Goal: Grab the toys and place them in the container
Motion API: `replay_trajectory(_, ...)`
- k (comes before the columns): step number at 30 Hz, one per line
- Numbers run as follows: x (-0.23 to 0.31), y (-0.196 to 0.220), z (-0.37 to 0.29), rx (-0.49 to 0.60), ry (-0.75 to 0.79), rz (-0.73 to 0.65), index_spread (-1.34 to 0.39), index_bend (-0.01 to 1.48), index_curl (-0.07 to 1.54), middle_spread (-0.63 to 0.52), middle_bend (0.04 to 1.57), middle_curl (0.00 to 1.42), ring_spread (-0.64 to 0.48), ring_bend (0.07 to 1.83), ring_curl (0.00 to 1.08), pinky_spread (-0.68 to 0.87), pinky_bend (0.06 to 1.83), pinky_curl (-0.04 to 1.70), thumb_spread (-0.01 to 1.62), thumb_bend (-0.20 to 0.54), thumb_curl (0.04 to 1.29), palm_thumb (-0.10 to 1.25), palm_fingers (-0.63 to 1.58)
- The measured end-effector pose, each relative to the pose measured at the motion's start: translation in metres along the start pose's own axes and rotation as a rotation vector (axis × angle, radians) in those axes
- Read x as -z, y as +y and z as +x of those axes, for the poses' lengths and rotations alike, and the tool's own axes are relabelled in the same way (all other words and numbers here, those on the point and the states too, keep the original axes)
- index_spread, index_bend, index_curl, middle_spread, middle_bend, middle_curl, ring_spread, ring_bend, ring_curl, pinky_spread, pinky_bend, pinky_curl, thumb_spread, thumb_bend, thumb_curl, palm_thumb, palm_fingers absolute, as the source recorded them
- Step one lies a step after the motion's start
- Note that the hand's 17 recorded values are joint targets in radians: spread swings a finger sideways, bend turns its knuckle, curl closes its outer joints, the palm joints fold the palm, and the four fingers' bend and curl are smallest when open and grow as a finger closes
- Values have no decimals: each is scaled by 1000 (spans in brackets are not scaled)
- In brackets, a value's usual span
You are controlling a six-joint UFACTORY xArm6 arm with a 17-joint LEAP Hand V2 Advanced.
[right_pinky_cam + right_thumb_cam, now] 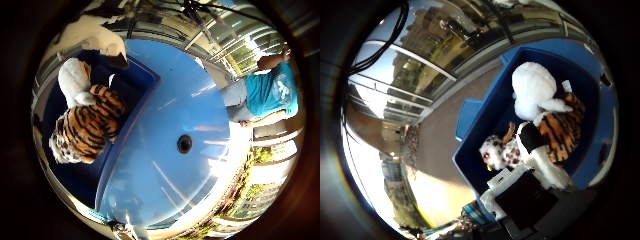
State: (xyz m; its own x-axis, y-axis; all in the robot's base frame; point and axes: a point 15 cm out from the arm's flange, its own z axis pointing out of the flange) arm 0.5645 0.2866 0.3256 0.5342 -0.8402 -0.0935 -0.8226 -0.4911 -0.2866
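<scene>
A dark blue container [480, 120] holds a white plush toy [535, 88], a tiger-striped plush toy [560, 130] and a small spotted plush toy [503, 153]. The little finger side palm view shows the tiger toy [88, 125] and the white toy [73, 78] lying together in the container [140, 75]. My right hand [530, 190] is above the container, close to the toys. Its white and black fingers reach out over the container's edge beside the spotted toy. The fingers look relaxed and hold nothing.
A round light blue table [190, 100] with a dark hole [185, 143] in its middle lies beside the container. A person in a teal shirt [268, 90] stands past the table. Railings and a paved floor [435, 140] surround the spot.
</scene>
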Motion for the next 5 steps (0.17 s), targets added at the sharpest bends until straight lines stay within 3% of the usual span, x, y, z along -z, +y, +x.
replay_trajectory(5,50,30,-7,9,-12,-60,-435,241,231,93,147,339,302,512,283,498,928,400,1075,-28,490,684,-40)
